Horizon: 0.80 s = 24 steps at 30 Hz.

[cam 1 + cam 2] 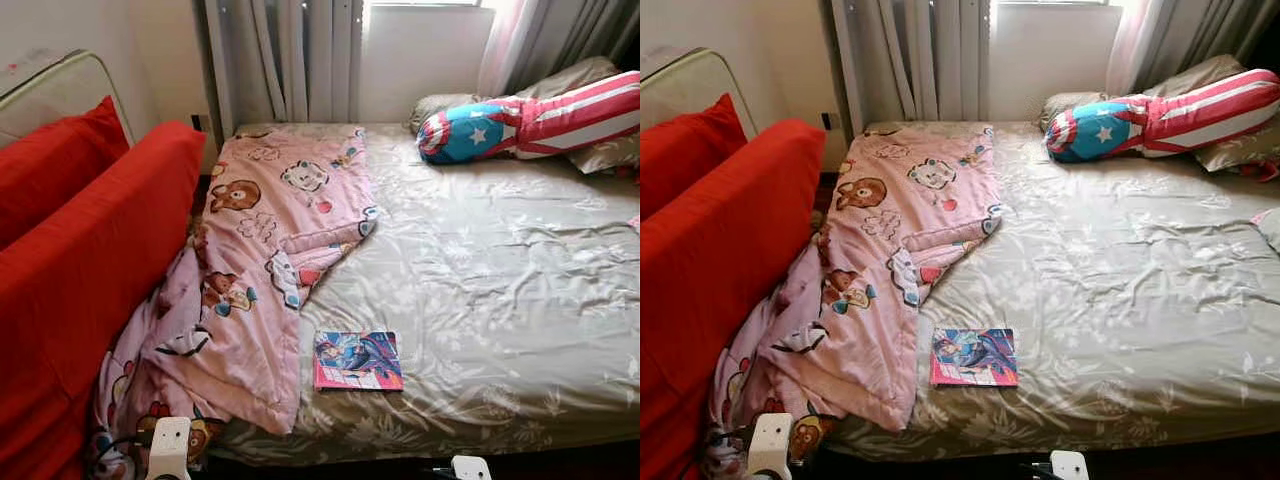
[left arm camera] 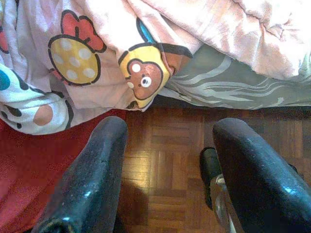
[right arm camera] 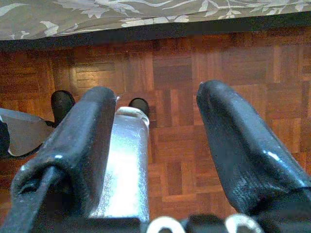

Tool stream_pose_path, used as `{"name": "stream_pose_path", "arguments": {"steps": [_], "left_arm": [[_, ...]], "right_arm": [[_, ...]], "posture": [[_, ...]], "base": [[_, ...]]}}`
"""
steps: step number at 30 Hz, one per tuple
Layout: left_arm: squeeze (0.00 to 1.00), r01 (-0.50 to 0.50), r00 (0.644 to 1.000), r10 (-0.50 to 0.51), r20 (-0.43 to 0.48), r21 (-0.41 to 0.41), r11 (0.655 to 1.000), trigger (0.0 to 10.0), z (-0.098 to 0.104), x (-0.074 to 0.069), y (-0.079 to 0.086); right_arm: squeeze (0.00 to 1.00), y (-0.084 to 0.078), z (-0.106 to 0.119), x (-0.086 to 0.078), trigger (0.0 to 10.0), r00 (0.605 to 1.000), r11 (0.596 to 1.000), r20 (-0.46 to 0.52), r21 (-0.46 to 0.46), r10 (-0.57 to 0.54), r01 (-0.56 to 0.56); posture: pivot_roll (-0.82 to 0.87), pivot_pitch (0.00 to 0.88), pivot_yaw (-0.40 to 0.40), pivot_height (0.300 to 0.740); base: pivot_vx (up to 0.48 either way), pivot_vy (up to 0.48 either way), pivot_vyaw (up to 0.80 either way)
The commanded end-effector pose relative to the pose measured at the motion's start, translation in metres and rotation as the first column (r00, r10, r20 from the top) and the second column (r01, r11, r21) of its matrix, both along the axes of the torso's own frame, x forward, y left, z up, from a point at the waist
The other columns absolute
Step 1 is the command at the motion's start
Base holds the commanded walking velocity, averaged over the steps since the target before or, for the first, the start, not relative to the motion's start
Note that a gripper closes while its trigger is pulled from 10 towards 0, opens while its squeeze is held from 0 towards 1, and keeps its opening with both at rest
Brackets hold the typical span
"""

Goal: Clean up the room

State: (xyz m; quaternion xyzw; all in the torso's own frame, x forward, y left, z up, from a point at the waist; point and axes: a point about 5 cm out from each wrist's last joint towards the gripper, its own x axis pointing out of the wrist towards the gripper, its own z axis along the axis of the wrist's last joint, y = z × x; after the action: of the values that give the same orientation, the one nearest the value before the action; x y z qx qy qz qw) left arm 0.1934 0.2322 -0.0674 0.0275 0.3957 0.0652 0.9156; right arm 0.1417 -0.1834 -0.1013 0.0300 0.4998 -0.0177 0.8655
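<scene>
I have the rig standing at the foot of the bed [image 1: 500, 300], both arms hanging low and idle, which is why each wrist camera looks down at the parquet floor [image 3: 194, 145]. The left gripper [image 2: 165, 179] has its fingers [image 2: 92, 179] spread wide apart with nothing between them; it hangs just off the bed's near left corner, below the draped blanket hem. The right gripper [image 3: 155, 160] is likewise wide open and empty, above bare floor in front of the bed edge.

Items I judge relevant to tidying:
- Pink blanket [image 1: 260, 250]: soft, quilted, printed with cartoon bears. It lies bunched along the left side of the mattress, and its lower end spills over the corner toward the floor. It looks thrown aside rather than spread, hence the folds and the turned-over flap at mid-length.
- Book [image 1: 358, 360]: thin, flat, glossy colour cover, lying face-up near the foot edge, just beside the blanket. It is within closest reach and rigid enough for a pinch at one edge.
- Bolster pillow [image 1: 530, 122]: long, cylindrical, red-and-white stripes with a blue starred end, resting near the head of the bed against grey pillows.
- Bedsheet: grey-beige, leaf pattern, wrinkled.
- Red cushions [image 1: 90, 260]: large, smooth, leaning upright to the left.
</scene>
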Motion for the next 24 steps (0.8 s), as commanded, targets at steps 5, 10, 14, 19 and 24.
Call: {"name": "stream_pose_path", "arguments": {"steps": [5,10,14,19,24], "left_arm": [[0.0,-0.006,1.0,0.006,0.016,-0.011,1.0,10.0,0.002,0.0042,-0.0017],[0.0,-0.004,1.0,0.005,0.018,-0.01,1.0,10.0,0.0021,0.0042,-0.0017],[0.0,-0.004,1.0,0.004,0.019,-0.012,1.0,10.0,0.002,0.0042,-0.0022],[0.0,-0.003,1.0,0.003,0.021,-0.012,1.0,10.0,0.0021,0.0044,-0.0026],[0.0,-0.004,1.0,0.004,0.025,-0.014,1.0,10.0,0.0024,0.0049,-0.003]], "right_arm": [[0.0,-0.0012,0.001,0.0022,10.0,1.0,1.0,0.01,-0.002,-0.009,0.009],[0.0,-0.0009,0.0011,0.0023,10.0,1.0,1.0,0.012,0.001,-0.009,0.009],[0.0,-0.0009,0.0011,0.0022,10.0,1.0,1.0,0.014,0.003,-0.012,0.012],[0.0,-0.0003,0.0013,0.0028,10.0,1.0,1.0,0.017,0.0,0.006,-0.006],[0.0,0.0059,0.0012,0.0045,10.0,1.0,1.0,0.019,0.002,0.014,-0.014]], "posture": [[0.04,0.0,-0.02,0.74],[0.04,0.0,-0.02,0.74],[0.04,0.0,-0.02,0.74],[0.04,0.0,-0.02,0.74],[0.04,0.0,-0.02,0.74]], "base": [[0.0,0.0,0.0],[0.0,0.0,0.0],[0.188,0.0,0.0],[0.261,0.0,0.0],[0.268,0.0,0.56]]}}
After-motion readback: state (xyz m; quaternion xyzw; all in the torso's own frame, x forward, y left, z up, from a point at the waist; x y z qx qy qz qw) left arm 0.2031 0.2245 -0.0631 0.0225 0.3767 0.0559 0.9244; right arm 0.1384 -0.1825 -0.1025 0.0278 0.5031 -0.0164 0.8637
